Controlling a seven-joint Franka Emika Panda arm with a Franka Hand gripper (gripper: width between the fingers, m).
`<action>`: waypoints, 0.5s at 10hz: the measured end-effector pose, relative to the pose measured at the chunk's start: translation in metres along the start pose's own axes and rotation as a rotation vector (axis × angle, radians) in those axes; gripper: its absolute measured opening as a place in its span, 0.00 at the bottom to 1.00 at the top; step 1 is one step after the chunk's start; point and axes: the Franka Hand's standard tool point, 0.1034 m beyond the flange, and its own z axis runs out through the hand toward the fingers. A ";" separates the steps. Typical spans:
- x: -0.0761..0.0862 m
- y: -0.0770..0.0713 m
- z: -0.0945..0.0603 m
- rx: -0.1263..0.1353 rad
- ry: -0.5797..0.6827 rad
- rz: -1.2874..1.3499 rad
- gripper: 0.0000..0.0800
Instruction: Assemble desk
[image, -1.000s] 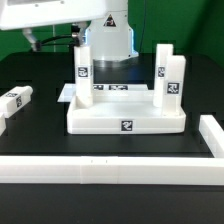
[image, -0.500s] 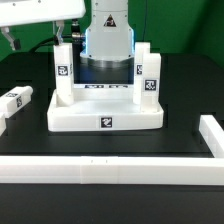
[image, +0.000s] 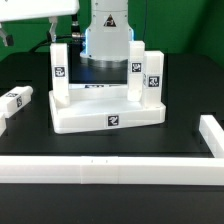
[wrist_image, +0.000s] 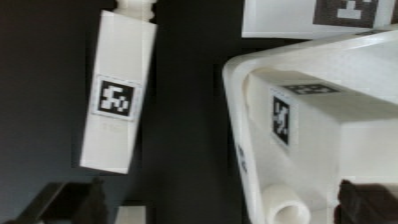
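The white desk top (image: 108, 112) lies on the black table with three white tagged legs standing in it: one on the exterior view's left (image: 60, 66) and two on its right (image: 135, 66) (image: 154, 74). A fourth leg (image: 16, 100) lies loose at the exterior view's left. My gripper (image: 5, 37) hangs at the far upper left edge. In the wrist view my gripper (wrist_image: 217, 210) is open and empty. It hovers over the gap between the lying leg (wrist_image: 119, 95) and a desk top corner (wrist_image: 329, 100), which has an empty round socket (wrist_image: 294, 196).
A long white border bar (image: 90, 168) runs along the table's front. A shorter one (image: 212, 135) stands at the exterior view's right. The robot base (image: 108, 35) rises behind the desk top. A tag (wrist_image: 349, 10) shows at the edge of the wrist view.
The desk top with its three legs has shifted toward the exterior view's left and turned slightly. My gripper has moved left toward the picture's edge. The loose leg has stayed put.
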 end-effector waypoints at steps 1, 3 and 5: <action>-0.002 0.006 -0.004 0.007 0.003 0.005 0.81; -0.008 0.009 0.003 0.007 0.005 -0.014 0.81; -0.010 0.012 0.010 0.008 0.009 -0.015 0.81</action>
